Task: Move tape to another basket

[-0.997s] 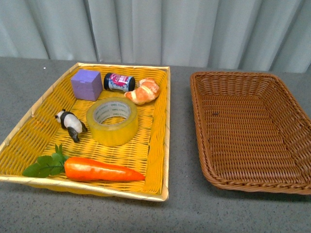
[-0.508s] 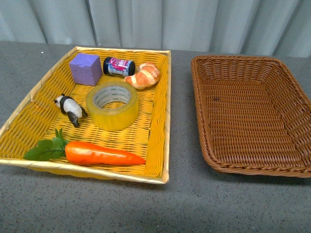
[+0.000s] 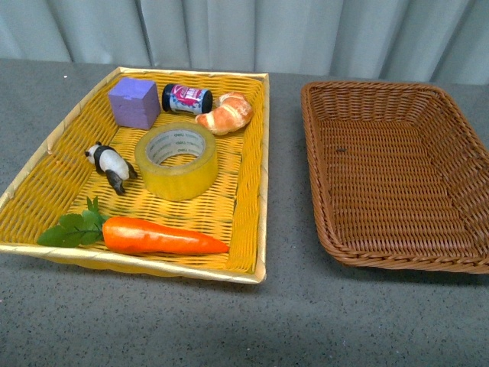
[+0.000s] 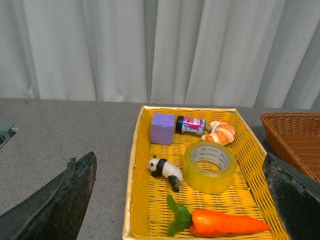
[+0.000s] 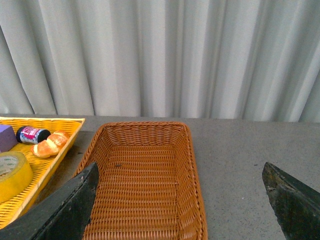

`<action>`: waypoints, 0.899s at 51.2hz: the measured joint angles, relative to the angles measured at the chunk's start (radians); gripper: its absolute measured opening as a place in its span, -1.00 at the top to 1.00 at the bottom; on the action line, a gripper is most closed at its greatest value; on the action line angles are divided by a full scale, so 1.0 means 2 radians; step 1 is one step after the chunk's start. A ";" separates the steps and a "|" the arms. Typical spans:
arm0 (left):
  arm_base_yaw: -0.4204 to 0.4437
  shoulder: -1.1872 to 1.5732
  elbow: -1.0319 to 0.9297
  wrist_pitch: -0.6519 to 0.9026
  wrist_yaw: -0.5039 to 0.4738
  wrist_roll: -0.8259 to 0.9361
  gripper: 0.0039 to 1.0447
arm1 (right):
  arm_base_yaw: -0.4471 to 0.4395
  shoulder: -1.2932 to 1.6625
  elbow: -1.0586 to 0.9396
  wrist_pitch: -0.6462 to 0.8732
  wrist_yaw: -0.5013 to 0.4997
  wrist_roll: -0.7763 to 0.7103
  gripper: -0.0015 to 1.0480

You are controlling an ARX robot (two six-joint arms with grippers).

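Note:
The tape [image 3: 176, 160], a wide yellowish roll with a white printed core, lies flat in the middle of the yellow woven tray [image 3: 254, 153]. It also shows in the left wrist view [image 4: 209, 166] and at the edge of the right wrist view [image 5: 12, 175]. The dark brown wicker basket [image 3: 397, 176] stands empty to the right; it also shows in the right wrist view [image 5: 142, 180]. Neither arm shows in the front view. My left gripper [image 4: 182, 210] is open, high above the table, short of the yellow tray's near side. My right gripper [image 5: 182, 205] is open, high above the table, short of the basket.
The yellow tray also holds a toy panda [image 3: 111, 165], a purple cube [image 3: 134, 102], a small dark jar [image 3: 186, 99], a croissant [image 3: 225, 112] and a carrot [image 3: 153, 235]. Grey tabletop [image 3: 290, 306] surrounds both; a grey curtain [image 3: 252, 30] hangs behind.
The front view has tilted: both trays sit higher in the picture than a second ago. Nothing on the table has moved relative to the rest.

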 joint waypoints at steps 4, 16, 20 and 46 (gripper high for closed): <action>0.000 0.000 0.000 0.000 0.000 0.000 -0.88 | 0.000 0.000 0.000 0.000 0.000 0.000 -0.82; 0.000 0.000 0.000 0.000 0.000 0.000 -0.88 | 0.000 0.000 0.000 0.000 0.000 0.000 -0.82; 0.000 0.000 0.000 0.000 0.000 0.000 -0.88 | 0.000 0.000 0.000 0.000 0.000 0.000 -0.83; 0.000 0.000 0.000 0.000 0.000 0.000 -0.88 | 0.000 0.000 0.000 0.000 0.000 0.000 -0.82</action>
